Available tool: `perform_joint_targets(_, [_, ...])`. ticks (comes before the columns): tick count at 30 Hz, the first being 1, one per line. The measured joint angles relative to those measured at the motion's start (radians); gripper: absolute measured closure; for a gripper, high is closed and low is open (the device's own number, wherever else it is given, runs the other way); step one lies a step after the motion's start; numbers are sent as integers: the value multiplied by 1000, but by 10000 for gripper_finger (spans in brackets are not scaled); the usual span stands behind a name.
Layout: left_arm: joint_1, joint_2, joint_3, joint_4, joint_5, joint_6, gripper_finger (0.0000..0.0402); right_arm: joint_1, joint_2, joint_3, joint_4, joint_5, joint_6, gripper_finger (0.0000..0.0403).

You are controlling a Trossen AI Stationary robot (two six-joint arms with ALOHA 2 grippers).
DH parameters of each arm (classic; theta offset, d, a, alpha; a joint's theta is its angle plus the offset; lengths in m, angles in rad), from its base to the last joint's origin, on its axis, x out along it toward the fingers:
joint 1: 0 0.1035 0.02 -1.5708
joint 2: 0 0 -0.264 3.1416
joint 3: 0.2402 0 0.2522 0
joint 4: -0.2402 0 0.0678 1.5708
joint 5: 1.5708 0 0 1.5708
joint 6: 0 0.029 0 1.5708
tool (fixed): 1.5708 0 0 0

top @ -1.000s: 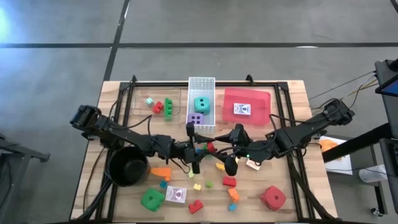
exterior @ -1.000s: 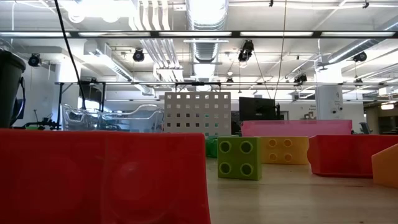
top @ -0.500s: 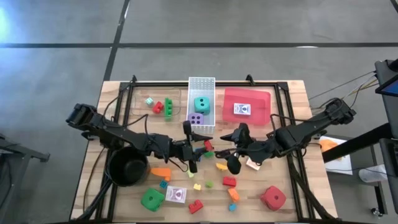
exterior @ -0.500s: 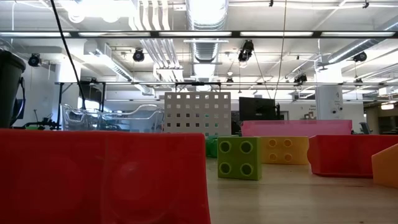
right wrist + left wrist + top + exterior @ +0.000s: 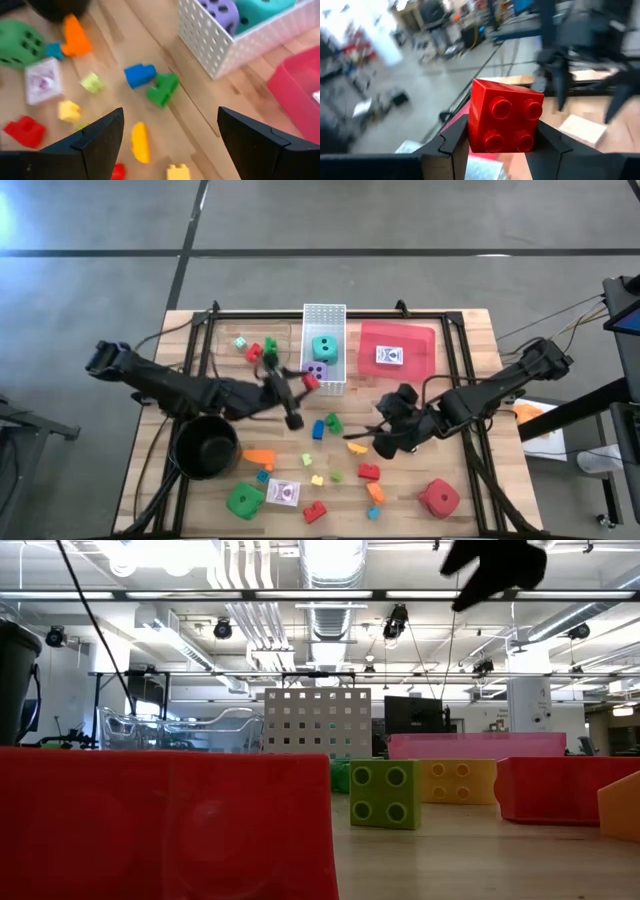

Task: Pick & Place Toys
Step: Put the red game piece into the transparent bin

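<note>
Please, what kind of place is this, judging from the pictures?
Probably an open lab or workshop floor: exposed ceiling ducts and strip lights, a bare concrete floor, and a wooden table with two robot arms among toys.

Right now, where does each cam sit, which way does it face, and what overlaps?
High: overhead, straight down on the table; both arms show.
Low: table height, facing the room across bricks; a dark arm part shows at top.
Left wrist: behind the left gripper, shut on a red brick.
Right wrist: over scattered toys, between the open right gripper fingers.
Shared: high and right wrist both see the white basket.
</note>
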Motion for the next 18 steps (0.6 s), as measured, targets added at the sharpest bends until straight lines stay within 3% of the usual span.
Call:
perform_joint_targets(8, [178, -123, 120, -506, 16, -376, 251, 0, 8, -154, 72, -4, 64, 94])
perform_joint_targets(12, [308, -114, 197, -718, 96, -471, 251, 1, 9, -230, 187, -4, 58, 94])
perform_joint_targets(18, [533, -87, 247, -850, 328, -523, 251, 18, 9, -299, 306, -3, 53, 94])
